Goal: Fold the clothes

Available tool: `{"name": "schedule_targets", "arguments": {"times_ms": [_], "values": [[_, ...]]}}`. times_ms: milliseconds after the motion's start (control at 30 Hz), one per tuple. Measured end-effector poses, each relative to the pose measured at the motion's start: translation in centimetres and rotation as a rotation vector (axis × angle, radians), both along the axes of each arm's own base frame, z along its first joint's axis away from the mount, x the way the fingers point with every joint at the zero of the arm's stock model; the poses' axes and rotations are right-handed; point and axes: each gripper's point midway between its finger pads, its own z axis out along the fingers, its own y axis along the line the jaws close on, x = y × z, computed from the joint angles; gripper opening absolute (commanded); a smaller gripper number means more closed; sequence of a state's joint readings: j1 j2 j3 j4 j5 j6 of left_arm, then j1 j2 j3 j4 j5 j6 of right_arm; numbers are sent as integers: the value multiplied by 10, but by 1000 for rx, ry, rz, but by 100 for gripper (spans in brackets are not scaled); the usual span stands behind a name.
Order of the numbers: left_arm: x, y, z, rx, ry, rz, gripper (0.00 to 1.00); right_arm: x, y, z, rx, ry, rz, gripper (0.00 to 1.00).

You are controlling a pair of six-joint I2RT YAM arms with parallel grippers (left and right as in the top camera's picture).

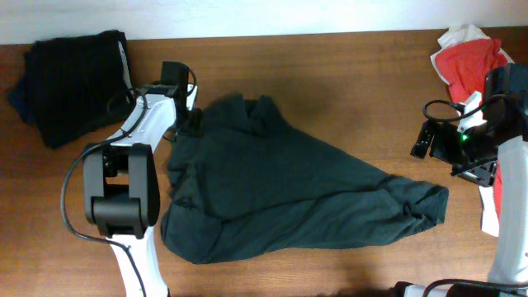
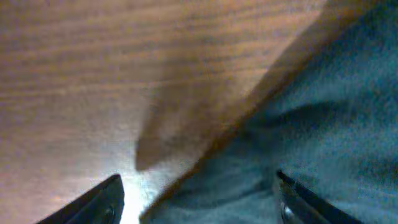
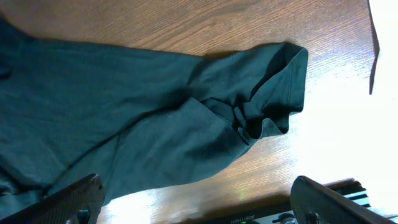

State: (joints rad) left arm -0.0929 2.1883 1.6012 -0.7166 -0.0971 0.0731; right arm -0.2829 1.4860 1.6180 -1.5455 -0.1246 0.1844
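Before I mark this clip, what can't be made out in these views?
T-shirt: which side faces up; no print shows, folds hide the rest, all views.
Left claw: left wrist view is blurred and the bottom edge cuts its fingers; overhead, the left arm mostly covers it.
Red garment: overhead, cut off by right arm and frame edge.
Black folded clothes: overhead, too dark to count pieces.
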Motion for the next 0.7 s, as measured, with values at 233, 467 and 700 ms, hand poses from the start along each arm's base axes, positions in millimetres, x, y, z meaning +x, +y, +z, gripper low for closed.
{"name": "schedule_targets", "arguments": {"times_ms": [233, 467, 700], "values": [[9, -2, -2, 0, -32, -26, 1, 1, 0, 0, -1, -3, 0, 100], [-5, 196, 9, 169, -119, 560, 29, 6, 1, 1, -6, -21, 10, 99], [18, 184, 77, 134, -151, 641, 99, 61, 87, -40, 7, 1, 275, 99]]}}
